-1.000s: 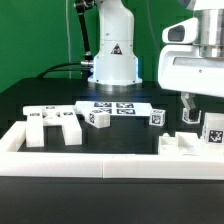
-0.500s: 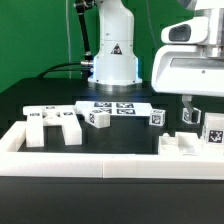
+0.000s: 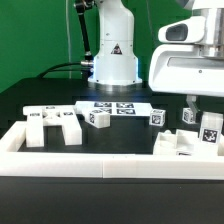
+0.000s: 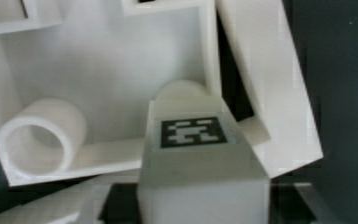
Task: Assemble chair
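Presently, the chair is lying unassembled as loose white tagged parts on the black counter (image 3: 125,135), inside a low white border rail (image 3: 110,166) that is running along the near edge. At the exterior view's left, a large blocky part (image 3: 52,123) is resting flat with its tags facing up. A small tagged block (image 3: 98,118) is sitting just near of the marker board (image 3: 115,106), and a second small block (image 3: 157,117) is sitting off that board's right end. The arm's base (image 3: 113,50) is standing at the far centre.

At the exterior view's right, the tool (image 3: 198,103) is hanging low over a notched part (image 3: 176,145), which is lying just behind the rail. A smaller tagged face (image 3: 190,116) and a larger tagged face (image 3: 210,128) are showing directly under the tool; whether they belong to one piece cannot be told.

In the wrist view, a tagged post (image 4: 197,150) is reaching toward the camera in front of a frame-shaped part (image 4: 123,90) that is carrying a round peg (image 4: 37,140). The tool is partly open, and it is gripping the post.
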